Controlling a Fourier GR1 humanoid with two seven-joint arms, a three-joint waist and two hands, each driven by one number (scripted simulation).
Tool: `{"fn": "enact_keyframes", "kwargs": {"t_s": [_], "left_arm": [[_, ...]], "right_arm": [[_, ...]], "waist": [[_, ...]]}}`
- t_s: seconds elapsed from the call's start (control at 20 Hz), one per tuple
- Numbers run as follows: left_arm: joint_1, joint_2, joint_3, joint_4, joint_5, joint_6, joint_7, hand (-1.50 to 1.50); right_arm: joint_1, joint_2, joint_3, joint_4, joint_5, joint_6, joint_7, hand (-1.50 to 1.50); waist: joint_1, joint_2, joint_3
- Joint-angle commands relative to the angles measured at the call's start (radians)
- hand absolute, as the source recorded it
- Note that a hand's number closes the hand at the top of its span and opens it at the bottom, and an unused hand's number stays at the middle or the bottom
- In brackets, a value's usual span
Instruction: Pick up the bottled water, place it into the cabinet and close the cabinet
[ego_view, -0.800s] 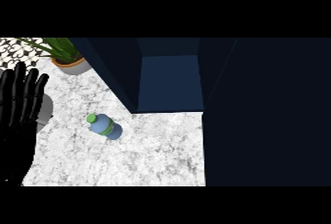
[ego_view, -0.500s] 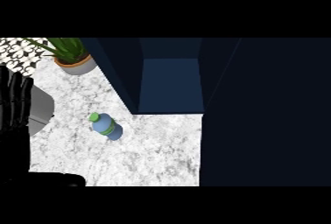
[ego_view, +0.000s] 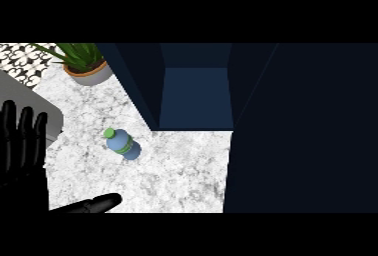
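Head view: potted plant behind bottled water, beside open cabinet.

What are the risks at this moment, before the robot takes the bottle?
1. The bottled water stands free on the counter, untouched; a sideways touch from the hand at the lower edge might tip it.
2. The cabinet opening looks narrow between dark walls, so the bottle may hit an edge on entry.
3. The potted plant stands near the left wall, where a wide swing might brush it.
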Motion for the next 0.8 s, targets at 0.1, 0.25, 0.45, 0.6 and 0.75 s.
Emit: {"fn": "enact_keyframes", "kwargs": {"t_s": [0.1, 0.25, 0.45, 0.6, 0.75], "left_arm": [[0.05, -0.008, -0.069, -0.105, -0.091, 0.054, 0.114, -1.5], [0.06, -0.009, -0.119, -0.123, -0.139, 0.099, 0.145, -1.5], [0.017, -0.003, -0.133, -0.158, -0.186, 0.108, 0.273, -1.5], [0.078, 0.016, -0.1, -0.092, -0.122, 0.076, 0.179, -1.5], [0.026, 0.031, -0.088, -0.051, -0.141, 0.059, 0.212, -1.5]], "right_arm": [[0.029, 0.046, 0.163, -0.11, 0.115, -0.045, 0.106, -1.5], [0.107, 0.03, 0.146, -0.117, 0.102, -0.019, 0.04, -1.5], [-0.001, 0.053, 0.16, -0.151, 0.113, -0.065, 0.168, -1.5], [-0.004, 0.08, 0.24, -0.111, 0.191, -0.091, 0.155, -1.5], [-0.029, 0.102, 0.314, -0.197, 0.251, -0.15, 0.257, -1.5]], "waist": [[0.001, 0.0, -0.001], [-0.001, 0.0, 0.0], [0.001, 0.001, 0.0], [0.002, 0.001, -0.001], [-0.001, 0.0, -0.001]]}}
